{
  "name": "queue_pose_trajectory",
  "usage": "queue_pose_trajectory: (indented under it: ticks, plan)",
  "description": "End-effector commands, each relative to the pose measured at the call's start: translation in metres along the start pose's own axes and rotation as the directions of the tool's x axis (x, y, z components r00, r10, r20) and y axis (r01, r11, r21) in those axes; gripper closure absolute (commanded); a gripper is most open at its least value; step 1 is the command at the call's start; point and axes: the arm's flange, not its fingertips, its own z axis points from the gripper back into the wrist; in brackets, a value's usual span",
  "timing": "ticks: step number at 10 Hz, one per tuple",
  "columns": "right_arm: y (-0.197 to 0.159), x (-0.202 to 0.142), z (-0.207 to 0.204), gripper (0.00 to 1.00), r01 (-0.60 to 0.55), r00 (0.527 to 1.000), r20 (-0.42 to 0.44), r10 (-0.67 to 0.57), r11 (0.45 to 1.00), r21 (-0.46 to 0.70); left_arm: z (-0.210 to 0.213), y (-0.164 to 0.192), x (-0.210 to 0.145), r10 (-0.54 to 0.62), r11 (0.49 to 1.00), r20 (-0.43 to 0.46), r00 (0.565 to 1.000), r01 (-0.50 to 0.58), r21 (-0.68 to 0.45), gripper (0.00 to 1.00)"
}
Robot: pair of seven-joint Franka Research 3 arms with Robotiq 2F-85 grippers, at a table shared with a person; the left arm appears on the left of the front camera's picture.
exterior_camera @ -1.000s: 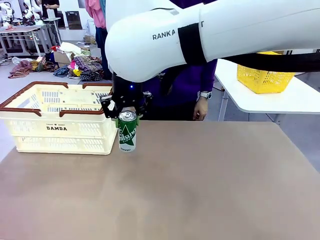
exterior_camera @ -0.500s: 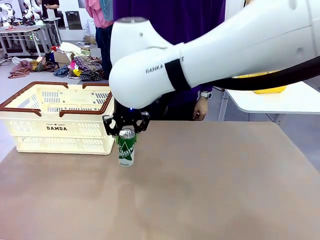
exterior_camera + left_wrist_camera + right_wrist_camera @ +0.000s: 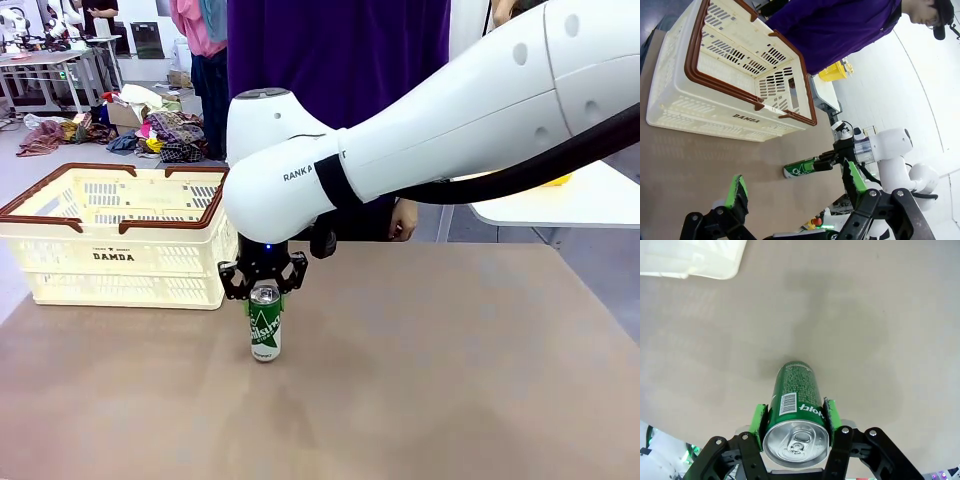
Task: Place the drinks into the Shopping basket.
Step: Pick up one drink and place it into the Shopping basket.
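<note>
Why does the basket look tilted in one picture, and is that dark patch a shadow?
Left wrist view: a wide, rolled lens tilts the basket. Right wrist view: yes, soft shadow on the table beyond the can. Front view: evenly lit, sharp.

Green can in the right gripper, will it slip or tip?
Likely stiff: the green can shows no dent in the right gripper. Its glossy wall may slip, being clamped only near the top. Tall and slim, it could tip when set down.

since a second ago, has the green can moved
Yes. The can, in the right gripper, has been lowered toward the table, with little sideways movement.
</note>
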Motion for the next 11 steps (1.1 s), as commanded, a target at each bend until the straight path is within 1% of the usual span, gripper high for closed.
queue_pose_trajectory:
  ticks: [1, 2, 3, 4, 5, 6, 7, 8, 9, 10, 11]
  plan:
    - [0.007, 0.003, 0.006, 1.0, 0.029, 0.999, -0.025, -0.029, 1.0, -0.011, -0.001, 0.001, 0.001, -0.018, 1.0, 0.01, 1.0, 0.018, -0.018, 0.0]
    - [0.007, 0.001, 0.007, 0.52, 0.021, 0.999, -0.03, -0.022, 1.0, -0.021, -0.001, 0.001, 0.001, -0.018, 1.0, 0.01, 1.0, 0.018, -0.018, 0.0]
    - [0.006, 0.0, 0.009, 0.0, 0.017, 0.999, -0.028, -0.018, 1.0, -0.02, -0.001, 0.001, 0.001, -0.018, 1.0, 0.01, 1.0, 0.018, -0.018, 0.0]
    - [0.003, -0.003, 0.014, 0.0, 0.014, 1.0, -0.023, -0.014, 1.0, -0.011, -0.001, 0.001, 0.001, -0.018, 1.0, 0.01, 1.0, 0.018, -0.018, 0.0]
    - [-0.004, -0.006, 0.024, 0.0, -0.009, 1.0, -0.025, 0.01, 0.999, 0.031, -0.001, 0.001, 0.001, -0.018, 1.0, 0.01, 1.0, 0.018, -0.018, 0.0]
    - [-0.016, -0.012, 0.042, 0.0, -0.028, 1.0, -0.012, 0.029, 0.996, 0.086, -0.001, 0.001, 0.001, -0.018, 1.0, 0.01, 1.0, 0.018, -0.018, 0.0]
    - [-0.034, -0.023, 0.07, 0.0, -0.023, 1.0, 0.02, 0.021, 0.993, 0.118, -0.001, 0.001, 0.001, -0.018, 1.0, 0.01, 1.0, 0.018, -0.018, 0.0]
    - [-0.06, -0.039, 0.108, 0.0, -0.006, 0.998, 0.055, -0.003, 0.988, 0.157, -0.001, 0.001, 0.001, -0.018, 1.0, 0.01, 1.0, 0.018, -0.018, 0.0]
    - [-0.098, -0.059, 0.15, 0.0, 0.05, 0.995, 0.077, -0.065, 0.98, 0.191, -0.001, 0.001, 0.001, -0.018, 1.0, 0.01, 1.0, 0.018, -0.018, 0.0]
    - [-0.143, -0.081, 0.184, 0.0, 0.087, 0.993, 0.061, -0.104, 0.968, 0.236, -0.001, 0.001, 0.001, -0.018, 1.0, 0.01, 1.0, 0.018, -0.018, 0.0]
    - [-0.204, -0.104, 0.206, 0.0, 0.099, 0.994, 0.001, -0.107, 0.925, 0.366, -0.001, 0.001, 0.001, -0.018, 1.0, 0.01, 1.0, 0.018, -0.018, 0.0]
